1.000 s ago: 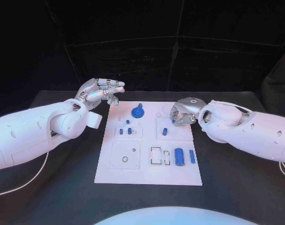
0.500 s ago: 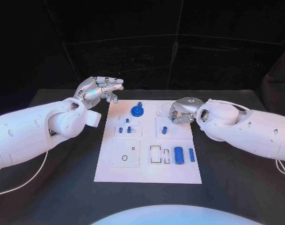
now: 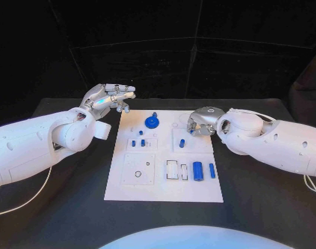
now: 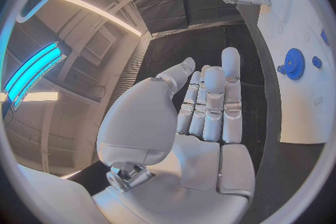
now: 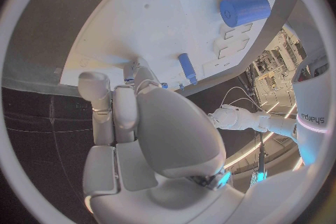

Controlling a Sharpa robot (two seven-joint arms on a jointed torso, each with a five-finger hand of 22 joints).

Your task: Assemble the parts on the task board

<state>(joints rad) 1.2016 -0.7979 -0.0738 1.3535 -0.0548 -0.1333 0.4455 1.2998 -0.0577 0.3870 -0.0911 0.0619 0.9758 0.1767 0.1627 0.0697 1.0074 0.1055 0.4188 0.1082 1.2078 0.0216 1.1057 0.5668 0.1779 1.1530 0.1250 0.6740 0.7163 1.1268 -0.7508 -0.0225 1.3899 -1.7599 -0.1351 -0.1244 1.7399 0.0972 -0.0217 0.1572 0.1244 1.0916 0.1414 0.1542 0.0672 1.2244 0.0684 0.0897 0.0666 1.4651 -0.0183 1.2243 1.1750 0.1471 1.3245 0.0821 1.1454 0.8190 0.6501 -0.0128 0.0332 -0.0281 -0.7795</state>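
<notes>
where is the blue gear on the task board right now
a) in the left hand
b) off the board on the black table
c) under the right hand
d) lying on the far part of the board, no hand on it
d: the blue gear lies on the far part of the task board, between the left hand, which holds nothing, and the right hand, and neither touches it.

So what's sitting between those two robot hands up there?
In the head view, the blue gear stands on the white task board, between the left hand and the right hand.
</notes>
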